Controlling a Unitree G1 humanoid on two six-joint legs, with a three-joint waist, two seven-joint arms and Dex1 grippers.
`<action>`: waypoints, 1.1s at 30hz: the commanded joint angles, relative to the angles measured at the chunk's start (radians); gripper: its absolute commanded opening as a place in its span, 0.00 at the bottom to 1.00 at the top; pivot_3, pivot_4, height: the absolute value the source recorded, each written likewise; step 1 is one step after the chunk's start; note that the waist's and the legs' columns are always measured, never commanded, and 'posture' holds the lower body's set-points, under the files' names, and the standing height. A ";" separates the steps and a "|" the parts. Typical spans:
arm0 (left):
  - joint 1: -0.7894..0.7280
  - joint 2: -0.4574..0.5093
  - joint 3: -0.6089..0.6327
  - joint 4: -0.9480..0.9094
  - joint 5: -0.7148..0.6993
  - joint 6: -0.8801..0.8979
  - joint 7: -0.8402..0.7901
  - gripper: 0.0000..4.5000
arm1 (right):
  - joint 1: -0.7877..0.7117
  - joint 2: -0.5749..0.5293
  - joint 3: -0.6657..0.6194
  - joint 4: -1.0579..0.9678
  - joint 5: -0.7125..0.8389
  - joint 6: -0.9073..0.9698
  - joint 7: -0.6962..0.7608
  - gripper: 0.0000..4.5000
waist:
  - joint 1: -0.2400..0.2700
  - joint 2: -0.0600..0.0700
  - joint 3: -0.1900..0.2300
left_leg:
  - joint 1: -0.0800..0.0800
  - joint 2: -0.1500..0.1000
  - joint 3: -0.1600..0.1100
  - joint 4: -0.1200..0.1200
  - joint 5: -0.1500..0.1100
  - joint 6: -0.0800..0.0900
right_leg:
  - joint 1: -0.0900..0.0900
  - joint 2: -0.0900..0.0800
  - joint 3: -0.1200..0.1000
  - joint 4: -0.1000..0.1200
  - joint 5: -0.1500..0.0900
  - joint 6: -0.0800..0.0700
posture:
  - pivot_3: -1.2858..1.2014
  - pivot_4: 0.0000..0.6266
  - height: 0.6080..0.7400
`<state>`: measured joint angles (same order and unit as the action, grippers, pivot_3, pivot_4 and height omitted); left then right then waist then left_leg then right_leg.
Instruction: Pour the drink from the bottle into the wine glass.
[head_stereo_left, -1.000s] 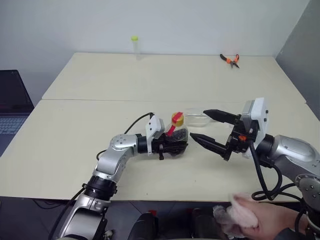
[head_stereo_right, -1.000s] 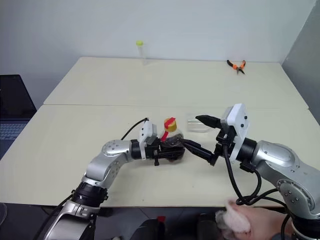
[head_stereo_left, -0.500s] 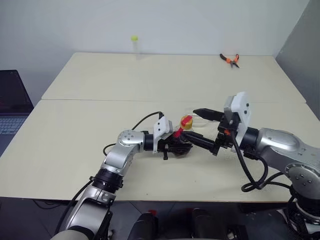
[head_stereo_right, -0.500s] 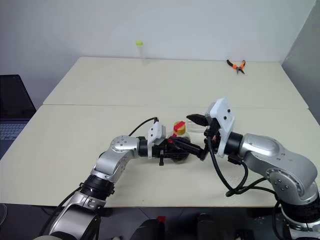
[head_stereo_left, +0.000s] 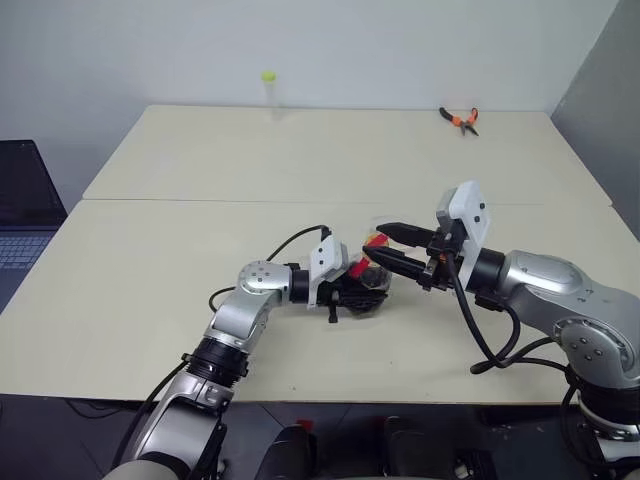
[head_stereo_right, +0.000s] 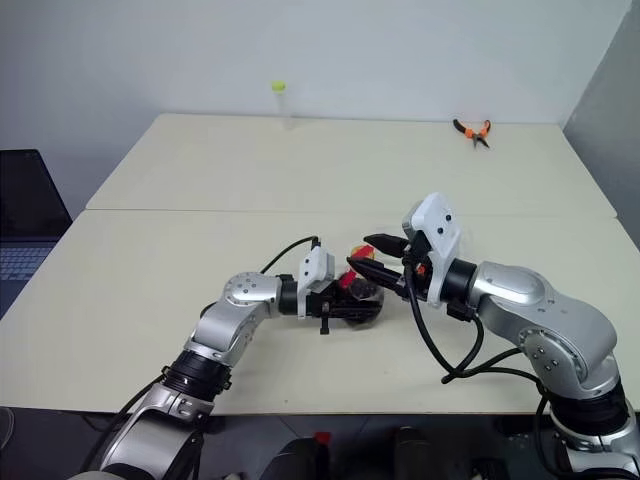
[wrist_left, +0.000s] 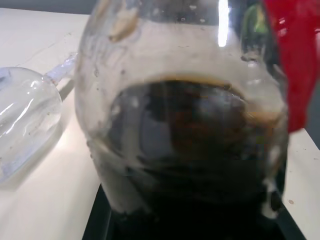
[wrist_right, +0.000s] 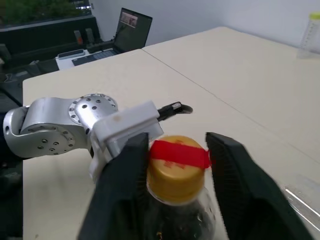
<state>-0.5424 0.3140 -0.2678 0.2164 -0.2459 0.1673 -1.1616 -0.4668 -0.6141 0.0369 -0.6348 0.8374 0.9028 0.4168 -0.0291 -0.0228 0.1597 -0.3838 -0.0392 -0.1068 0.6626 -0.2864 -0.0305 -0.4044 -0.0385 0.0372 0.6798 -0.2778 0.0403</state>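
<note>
Even, bright overhead light leaves the pale tabletop (head_stereo_left: 300, 160) sharp with only faint, soft shadows under the arms, while up close the bottle (wrist_left: 185, 125) is blurred and carries a thin white streak of glare.

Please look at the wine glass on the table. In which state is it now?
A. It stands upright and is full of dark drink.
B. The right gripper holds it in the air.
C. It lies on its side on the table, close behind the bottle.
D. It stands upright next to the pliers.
C: the left wrist view shows the wine glass lying on its side on the table, empty, just beyond the bottle.
</note>
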 joint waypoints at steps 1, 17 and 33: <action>0.001 -0.007 0.001 -0.024 -0.003 -0.025 -0.002 0.28 | -0.029 0.003 -0.012 -0.030 0.005 -0.001 0.007 0.27 | 0.000 0.000 0.000 | 0.000 0.000 0.000 0.000 0.000 0.000 | 0.000 0.000 0.000 0.000 0.000 0.000 | 0.52 0.24 1.00; 0.046 0.035 -0.030 -0.187 -0.069 0.040 -0.096 0.25 | -0.155 -0.229 0.183 0.317 -0.252 -0.282 0.609 0.27 | -0.003 0.001 0.001 | 0.000 0.000 0.001 0.000 0.000 0.000 | 0.000 0.000 -0.001 0.000 0.000 0.000 | 0.52 0.24 1.00; 0.051 0.046 -0.035 -0.188 -0.049 0.034 -0.071 0.22 | -0.156 -0.304 0.008 0.264 -0.047 -0.074 0.740 0.73 | 0.012 0.003 0.002 | -0.002 0.000 -0.002 0.001 0.000 0.000 | 0.000 -0.005 0.000 -0.001 0.000 0.000 | 0.52 0.24 1.00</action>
<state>-0.4687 0.3735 -0.3229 0.0463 -0.2784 0.2362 -1.2426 -0.6332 -0.9236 0.1333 -0.2936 0.7328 0.7907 1.2224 -0.0171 -0.0201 0.1622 -0.3855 -0.0391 -0.1084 0.6632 -0.2864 -0.0306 -0.4048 -0.0435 0.0369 0.6788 -0.2778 0.0402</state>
